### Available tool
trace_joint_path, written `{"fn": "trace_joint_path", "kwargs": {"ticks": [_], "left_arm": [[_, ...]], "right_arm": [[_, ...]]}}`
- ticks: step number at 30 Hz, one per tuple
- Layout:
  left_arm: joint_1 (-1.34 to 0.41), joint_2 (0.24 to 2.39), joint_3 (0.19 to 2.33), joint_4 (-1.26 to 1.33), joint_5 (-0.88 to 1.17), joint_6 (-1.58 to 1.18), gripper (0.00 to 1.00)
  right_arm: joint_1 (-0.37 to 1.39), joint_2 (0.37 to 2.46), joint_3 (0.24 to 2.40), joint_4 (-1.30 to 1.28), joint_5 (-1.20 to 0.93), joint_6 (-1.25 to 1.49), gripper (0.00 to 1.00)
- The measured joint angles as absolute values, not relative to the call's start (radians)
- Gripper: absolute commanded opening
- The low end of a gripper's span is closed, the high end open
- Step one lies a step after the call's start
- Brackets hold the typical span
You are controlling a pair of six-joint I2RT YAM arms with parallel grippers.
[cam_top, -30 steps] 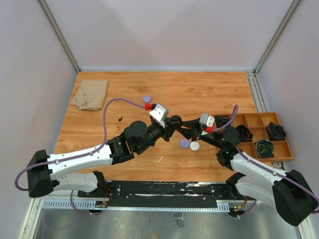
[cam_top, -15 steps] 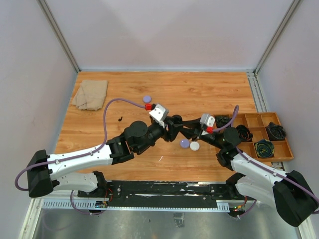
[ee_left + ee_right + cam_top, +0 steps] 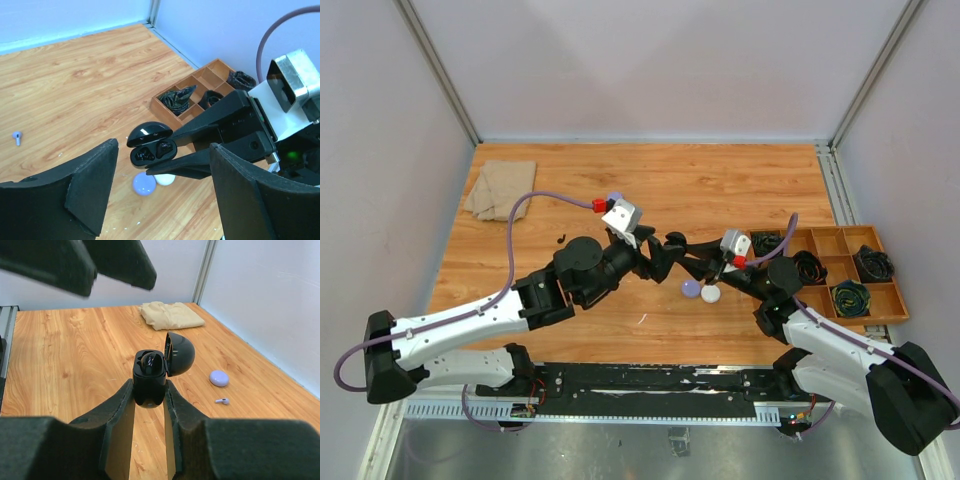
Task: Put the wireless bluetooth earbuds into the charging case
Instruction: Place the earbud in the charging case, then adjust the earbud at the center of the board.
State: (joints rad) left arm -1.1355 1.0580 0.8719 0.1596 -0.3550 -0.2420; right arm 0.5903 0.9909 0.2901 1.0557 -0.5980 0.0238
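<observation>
The black charging case [image 3: 149, 377] stands with its lid [image 3: 179, 354] swung open, and my right gripper [image 3: 149, 390] is shut on its lower body. No wireless bluetooth earbuds [image 3: 145, 154] sit in its wells. My left gripper [image 3: 165, 150] is open, its two fingers [image 3: 95, 185] spread wide on either side of the case [image 3: 152, 147] without touching it. From above, the two grippers meet nose to nose over the table's middle, left gripper [image 3: 665, 252] and right gripper [image 3: 692, 262]. A pale purple earbud [image 3: 222, 401] lies loose on the wood.
A purple round case [image 3: 691, 288] and a white one [image 3: 710, 294] lie under the grippers. Another purple case [image 3: 615, 198] sits further back. A small dark piece [image 3: 562, 238] lies to the left. A beige cloth [image 3: 502, 188] is at the back left, a wooden tray [image 3: 865, 237] of cables on the right.
My left gripper has opened and drawn back up and to the left, away from the case. The right gripper has held still with the case.
</observation>
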Motion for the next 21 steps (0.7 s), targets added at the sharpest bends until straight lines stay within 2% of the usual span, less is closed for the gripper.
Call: {"fn": "trace_joint_path", "kwargs": {"ticks": [8,21], "left_arm": [[-1.105,1.045,0.954,-0.019,-0.467,-0.287,0.82],[-0.770,1.098,0.965,-0.311,-0.434,-0.441,0.82]], "right_arm": [[0.590,0.991,0.284,1.047,-0.591,0.020,0.06],[0.590,0.991,0.263,1.039,-0.575,0.010,0.06]]}}
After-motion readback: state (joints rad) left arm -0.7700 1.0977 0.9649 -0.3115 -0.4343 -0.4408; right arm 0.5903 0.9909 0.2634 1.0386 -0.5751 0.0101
